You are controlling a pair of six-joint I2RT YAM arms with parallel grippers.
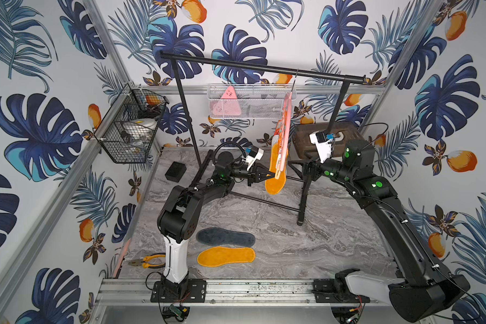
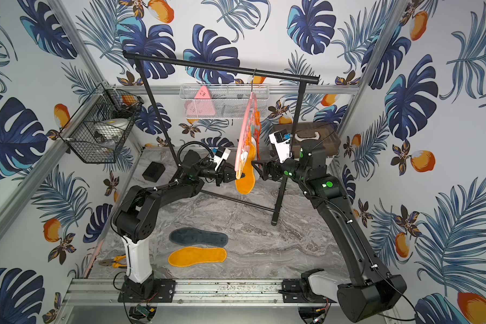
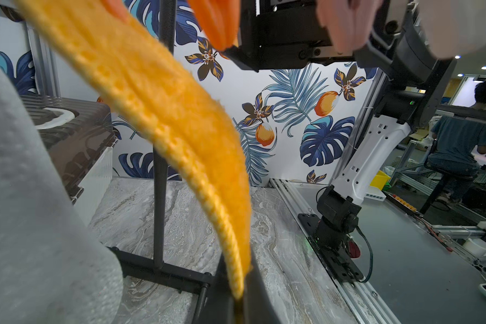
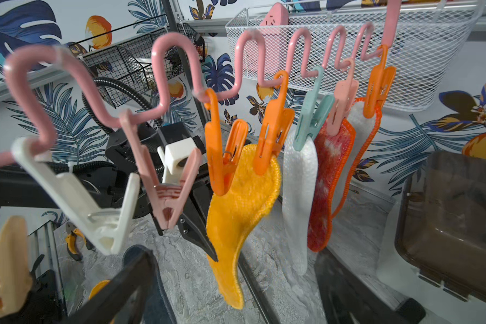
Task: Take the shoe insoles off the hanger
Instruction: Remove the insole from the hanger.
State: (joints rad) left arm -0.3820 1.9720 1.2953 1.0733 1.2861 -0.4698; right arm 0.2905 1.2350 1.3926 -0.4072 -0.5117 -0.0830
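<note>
Near the left arm's base, two shoe insoles lie flat on the table (image 1: 320,238): a dark navy insole (image 1: 225,237) and, just nearer, an orange insole (image 1: 225,255). That part looks done. Farther back at the centre, the left gripper (image 1: 272,176) is pressed together on the lower edge of a hanging orange insole (image 4: 236,202), which is clipped at its top to the hanger (image 4: 391,22) on the black rail (image 1: 258,67). To its right three more hang clipped: a pale insole (image 4: 299,196), a red-orange mesh insole (image 4: 328,182) and a white insole edged in orange (image 4: 359,123). So four are left. The right gripper (image 2: 260,169) stands spread wide just right of them, gripping nothing. As for containers, the black wire basket (image 1: 118,151) on the left wall holds whitish items I cannot make out. The white mesh basket (image 1: 264,109) on the far wall holds a pink triangular piece (image 1: 228,94), and the brown box (image 1: 306,140) at far right is lidded, its contents hidden.
</note>
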